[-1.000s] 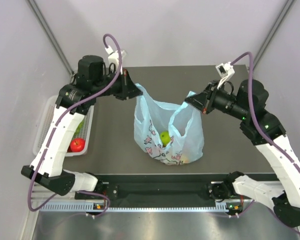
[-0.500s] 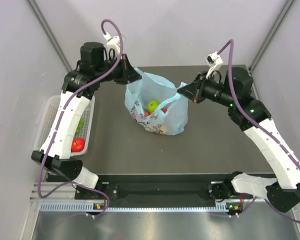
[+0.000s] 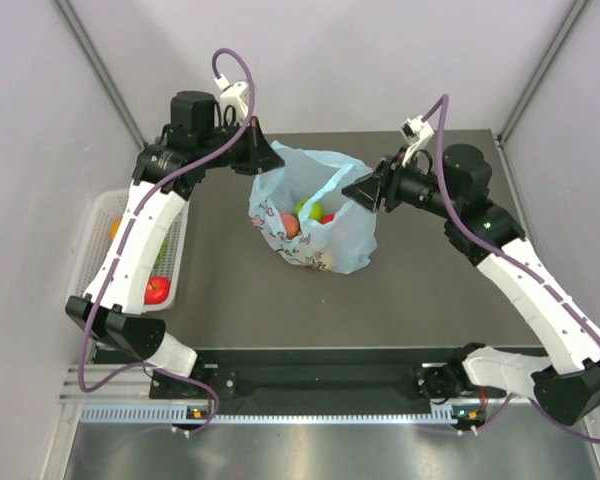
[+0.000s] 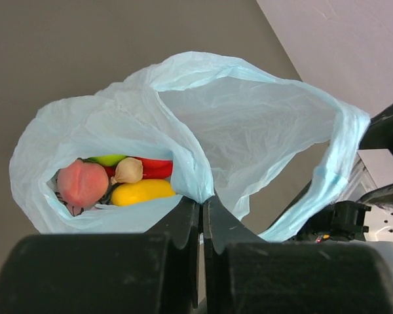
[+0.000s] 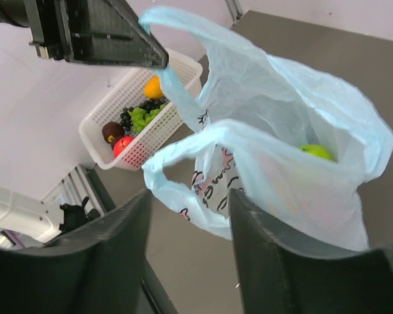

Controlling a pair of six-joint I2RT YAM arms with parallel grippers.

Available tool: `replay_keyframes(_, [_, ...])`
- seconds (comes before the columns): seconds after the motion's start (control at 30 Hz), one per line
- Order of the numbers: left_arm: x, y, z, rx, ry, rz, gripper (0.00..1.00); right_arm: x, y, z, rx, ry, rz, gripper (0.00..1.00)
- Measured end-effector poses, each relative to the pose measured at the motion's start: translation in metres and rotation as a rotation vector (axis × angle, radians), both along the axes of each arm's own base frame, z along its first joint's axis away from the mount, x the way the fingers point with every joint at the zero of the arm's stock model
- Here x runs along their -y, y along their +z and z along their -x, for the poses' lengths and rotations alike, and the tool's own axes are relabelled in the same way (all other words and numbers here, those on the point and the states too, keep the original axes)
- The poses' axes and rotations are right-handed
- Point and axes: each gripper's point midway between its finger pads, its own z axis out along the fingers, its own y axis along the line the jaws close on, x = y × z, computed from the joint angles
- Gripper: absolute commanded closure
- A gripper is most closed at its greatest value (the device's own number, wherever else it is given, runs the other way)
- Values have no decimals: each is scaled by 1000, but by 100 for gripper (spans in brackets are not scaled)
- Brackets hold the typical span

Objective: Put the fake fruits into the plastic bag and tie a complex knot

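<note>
The dark grey surface (image 3: 230,300) carried the scene, with the white-and-black left arm (image 3: 130,250) and right arm (image 3: 525,285) reaching in from either side. Toward the far middle of the surface stood the thin, translucent light-blue plastic bag (image 3: 342,240) with a printed patch. It was upright with its mouth spread wide, and no knot was tied in its handles. The white mesh basket (image 3: 88,262) sat beside the surface's left edge, well apart from the bag.

The left gripper (image 4: 202,210) was clenched on one handle of the bag. It pinched the film between its closed black fingers and held it up at the bag's far left side. The right gripper (image 5: 188,219) was released, with its fingers standing wide apart. The bag's other handle loop hung slack across the gap between them, and whether it touched either finger could not be told.

Some of the fake fruits lay in the bottom of the bag. There was a pink peach (image 4: 82,184), a yellow mango (image 4: 143,191) just beside it, and a green apple (image 4: 110,159) and a red fruit (image 4: 154,167) behind them. A small pale beige piece (image 4: 128,171) lay between them.

In the basket lay a red apple (image 5: 124,145), a dark plum (image 5: 112,132), green grapes (image 5: 139,118) and an orange (image 5: 153,87).
</note>
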Motion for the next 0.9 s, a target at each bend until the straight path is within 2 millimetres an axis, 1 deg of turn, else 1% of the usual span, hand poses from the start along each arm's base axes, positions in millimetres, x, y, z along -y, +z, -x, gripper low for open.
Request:
replay_keyframes(0.03, [0, 2, 0, 6, -1, -1, 100, 1, -4, 3, 6, 9, 6, 38])
replay_keyframes(0.07, [-1, 3, 0, 11, 1, -3, 100, 1, -8, 6, 16, 19, 11, 36])
replay_keyframes(0.1, [-1, 4, 0, 15, 2, -4, 100, 2, -13, 8, 27, 29, 17, 38])
replay_keyframes(0.13, [-2, 5, 0, 17, 4, -6, 100, 3, -16, 11, 38, 35, 23, 41])
replay_keyframes(0.17, [-2, 6, 0, 19, 4, -7, 100, 4, -21, 14, 49, 40, 32, 50])
replay_keyframes(0.2, [-2, 8, 0, 21, 5, -8, 100, 6, -24, 17, 63, 43, 42, 54])
replay_keyframes(0.23, [-2, 9, -1, 25, 5, -8, 100, 8, -26, 19, 79, 41, 53, 61])
replay_keyframes(0.33, [-2, 12, -1, 31, 6, -8, 100, 6, -24, 20, 124, 43, 71, 64])
replay_keyframes(0.37, [-3, 13, -1, 31, 5, -9, 100, 3, -24, 21, 137, 49, 81, 66])
replay_keyframes(0.53, [-5, 14, 2, 32, -2, -26, 100, -17, -34, 17, 180, 57, 131, 68])
replay_keyframes(0.63, [-7, 12, 5, 24, -5, -36, 100, -30, -40, 16, 207, 60, 159, 72])
replay_keyframes(0.67, [-8, 11, 6, 19, -6, -41, 100, -34, -41, 15, 216, 57, 168, 75])
replay_keyframes(0.73, [-9, 10, 8, 15, -10, -48, 100, -40, -47, 10, 233, 42, 193, 78])
replay_keyframes(0.8, [-9, 8, 10, 9, -17, -54, 100, -46, -53, 3, 247, 19, 218, 84])
replay_keyframes(0.9, [-10, 4, 13, -7, -27, -62, 100, -54, -57, -6, 285, -19, 234, 89])
